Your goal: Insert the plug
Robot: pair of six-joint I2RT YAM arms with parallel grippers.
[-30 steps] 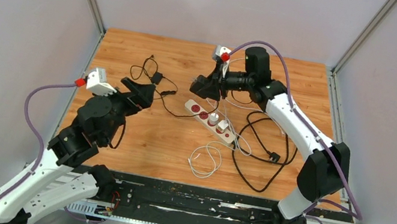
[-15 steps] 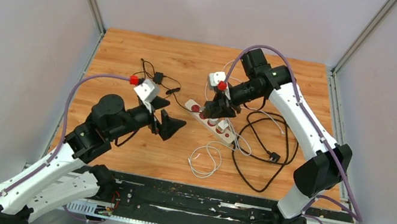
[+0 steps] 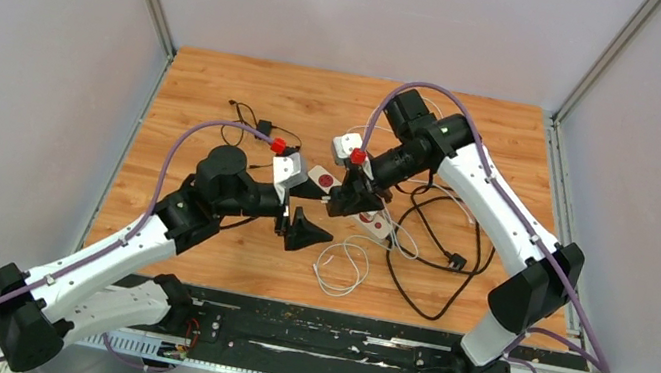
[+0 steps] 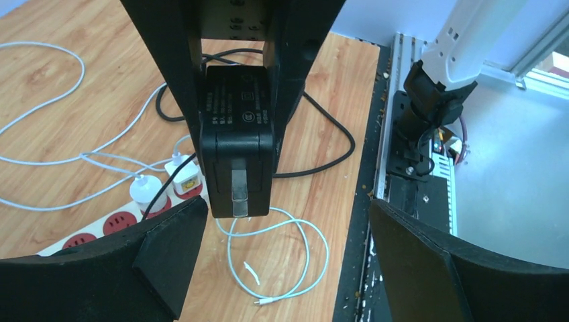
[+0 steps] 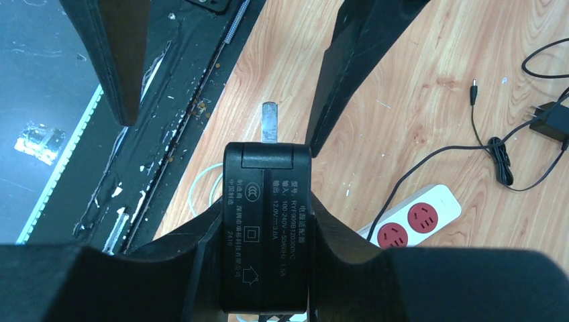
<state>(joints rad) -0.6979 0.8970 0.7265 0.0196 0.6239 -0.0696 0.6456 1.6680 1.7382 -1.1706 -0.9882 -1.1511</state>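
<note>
Top camera: my right gripper [image 3: 341, 201] hangs high over the white power strip [image 3: 323, 179]. My left gripper [image 3: 303, 215] is just beside it, fingers spread wide and holding nothing.

Left wrist: the black plug [image 4: 238, 144] is pinched between the right fingers, and 1 metal prong [image 4: 238, 191] faces my lens.

Right wrist: the plug is clamped on both sides above the wooden table [image 5: 416, 121], with the strip near.
</note>
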